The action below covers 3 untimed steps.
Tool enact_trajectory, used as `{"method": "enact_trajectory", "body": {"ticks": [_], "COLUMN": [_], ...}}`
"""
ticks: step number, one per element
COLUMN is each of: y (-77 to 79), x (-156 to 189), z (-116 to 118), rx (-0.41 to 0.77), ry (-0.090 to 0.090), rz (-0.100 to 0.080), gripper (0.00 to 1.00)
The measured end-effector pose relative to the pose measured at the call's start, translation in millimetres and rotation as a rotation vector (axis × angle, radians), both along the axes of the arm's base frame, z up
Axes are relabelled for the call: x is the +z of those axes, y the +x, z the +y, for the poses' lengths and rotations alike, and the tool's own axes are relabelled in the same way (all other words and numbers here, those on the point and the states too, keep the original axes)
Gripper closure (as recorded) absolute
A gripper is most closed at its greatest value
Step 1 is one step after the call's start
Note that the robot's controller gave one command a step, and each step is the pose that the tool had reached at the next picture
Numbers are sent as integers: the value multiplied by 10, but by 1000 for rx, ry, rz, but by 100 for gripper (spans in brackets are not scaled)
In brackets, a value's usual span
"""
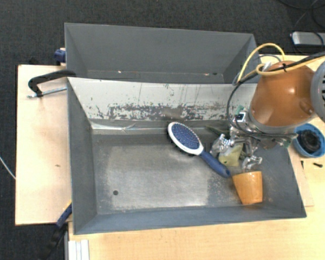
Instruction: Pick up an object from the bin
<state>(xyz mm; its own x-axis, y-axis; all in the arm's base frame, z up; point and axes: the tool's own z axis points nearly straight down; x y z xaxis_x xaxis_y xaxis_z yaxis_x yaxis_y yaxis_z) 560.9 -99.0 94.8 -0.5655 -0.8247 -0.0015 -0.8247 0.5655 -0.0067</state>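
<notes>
Grey bin (151, 196): the floor is scuffed and bare across the left and centre. Everything loose sits crowded at the right front.

My gripper (237, 149) is low in that crowded patch, below the orange wrist cover (281, 99). I cannot tell whether it is clenched or released, because the metal parts overlap in this view. Directly under it lies a small pale yellowish lump (231, 157), which I take as the likely pick. I cannot say whether I hold it.

The blue handle of the brush (187, 138) runs in touching or just beside the lump, with its oval head lying up-left toward the back wall. An orange cup (248, 187) sits just in front of the gripper, near the right wall (288, 183).

Risks (my judgement):
- Closing here could catch the brush handle with the lump, so the grip is skewed and slips on lift.
- Any sideways correction toward the front would knock the cup, which looks free to roll.
- The lump is small and could squirt out toward the handle.

Room: tight to the front and right because of the cup and the wall. It is open to the left and straight up, so a vertical lift looks cleanest.
</notes>
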Motion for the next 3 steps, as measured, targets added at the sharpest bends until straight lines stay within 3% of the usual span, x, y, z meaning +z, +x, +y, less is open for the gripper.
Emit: {"method": "enact_trajectory", "body": {"ticks": [1, 2, 3], "y": [382, 379, 375], "x": [-159, -150, 1495], "z": [182, 169, 71], "rx": [-75, -76, -25], "ry": [6, 5, 2], "rz": [1, 1, -10], "gripper": [0, 100, 100]}}
